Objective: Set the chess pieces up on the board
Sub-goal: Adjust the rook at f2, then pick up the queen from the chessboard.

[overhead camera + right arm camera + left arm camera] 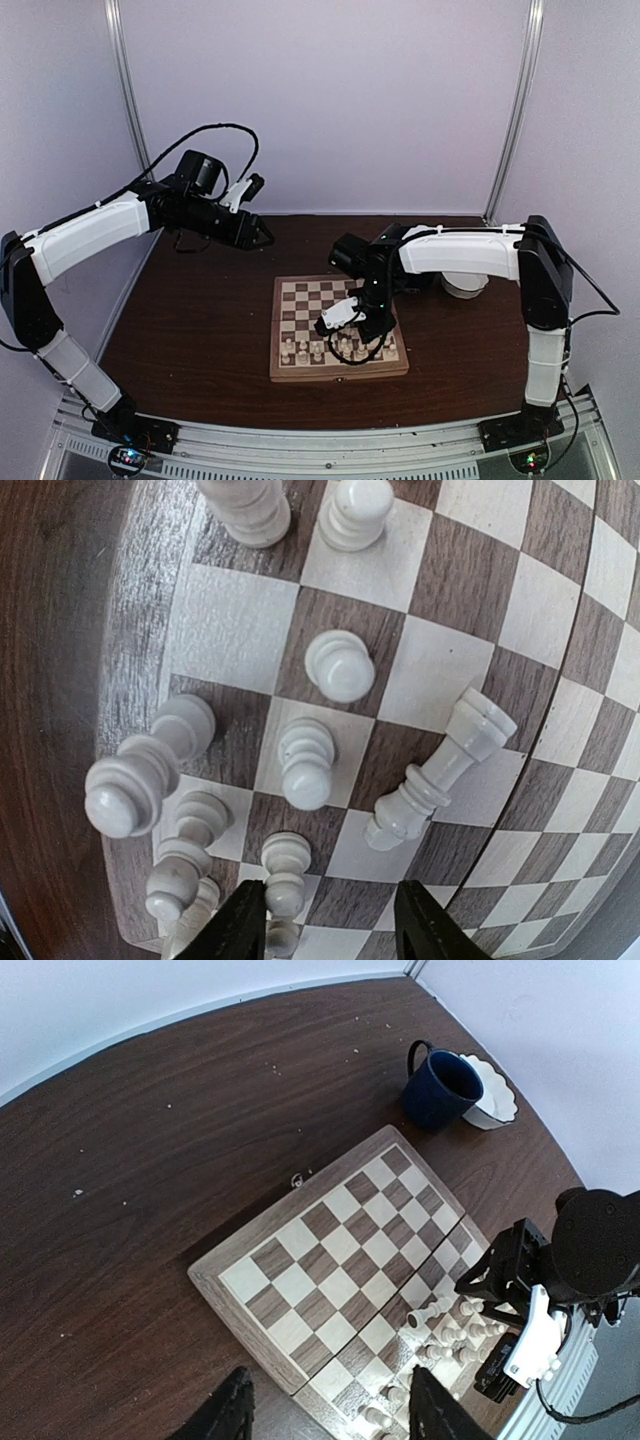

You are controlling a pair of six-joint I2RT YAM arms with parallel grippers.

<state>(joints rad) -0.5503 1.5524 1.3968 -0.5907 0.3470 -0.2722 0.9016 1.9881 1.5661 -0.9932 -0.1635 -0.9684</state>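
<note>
Dark wooden table [200,330]: board [312,296] centred; chess pieces [335,350] grouped on near rows. Right claw [330,920], spread, is held over toppled piece [440,770], presumably for righting. Left claw [335,1410], spread, empty, is kept far-left.

I see pale white walls [350,100] and two slim metal posts [515,110] behind a dark brown wooden table [190,340], in soft even light.

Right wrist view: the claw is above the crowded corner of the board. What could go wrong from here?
1. The fallen piece lies close to standing pieces; the open right claw could topple them if it descends.
2. Lying on its side, it may roll or slip away when pinched.
</note>
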